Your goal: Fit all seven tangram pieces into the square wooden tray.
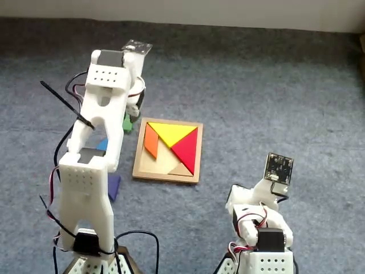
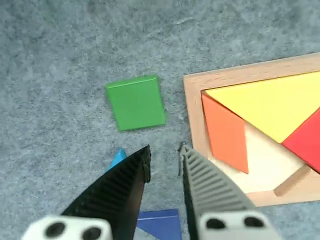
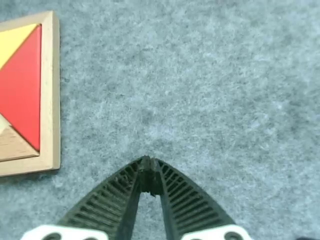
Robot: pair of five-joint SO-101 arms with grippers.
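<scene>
Left tool (image 2: 164, 150), narrowly spread beside the tray (image 2: 192, 115), should widen to straddle the green square (image 2: 136, 102); right tool (image 3: 149, 166) is pressed together.

This looks like a small robotics test setup, though lab or hobby room cannot be told. A counter (image 1: 285, 85) covered in grey carpet-like felt surrounds the wooden tray (image 1: 165, 176). Flanking the tray stand the white printed left arm (image 1: 94, 171) and right arm (image 1: 259, 228), with loose wiring (image 1: 60, 97) and a bare camera board (image 1: 279, 166). Beyond the tray runs a pale strip (image 1: 228, 11).

Tray (image 1: 165, 177) held yellow triangle (image 1: 171, 133), red triangle (image 1: 187, 149) and orange piece (image 1: 151, 141), all flat. Green square (image 2: 136, 102) and blue triangle (image 2: 162, 223) lay outside it.
</scene>
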